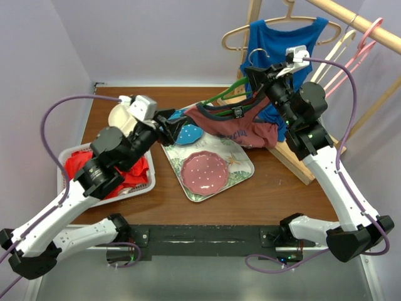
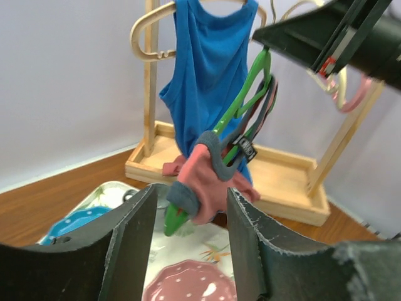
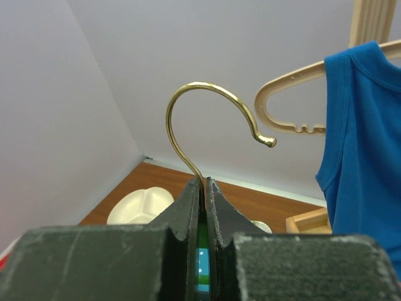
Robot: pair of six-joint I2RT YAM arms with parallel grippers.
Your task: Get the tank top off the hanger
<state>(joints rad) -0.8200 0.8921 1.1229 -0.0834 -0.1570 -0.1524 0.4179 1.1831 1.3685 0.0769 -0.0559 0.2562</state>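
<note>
Left gripper [image 2: 191,210] fingers fill the bottom of its wrist view, jaws parted. A bunched shoulder of the pink tank top [image 2: 210,179] and the tip of the green hanger [image 2: 241,103] sit in the gap, with no clear squeeze on either. Right gripper [image 3: 202,187] is clamped tight on the base of the hanger's gold hook [image 3: 203,84], holding it in the air over the far right part of the table [image 1: 282,194]. Pink tank top is draped on the hanger between the two grippers, its body sagging over the far edge of the tray [image 1: 238,166] mid-table. Tray holds a pink plate [image 1: 203,170] and a blue plate [image 1: 188,134]. Blue tank top [image 1: 285,44] hangs on a wooden hanger [image 3: 282,126] on the rack [image 1: 297,166] by the right edge. White basket [image 1: 62,157] with red cloth [image 1: 81,163] is at the left edge, white dish [image 1: 120,116] behind it.
</note>
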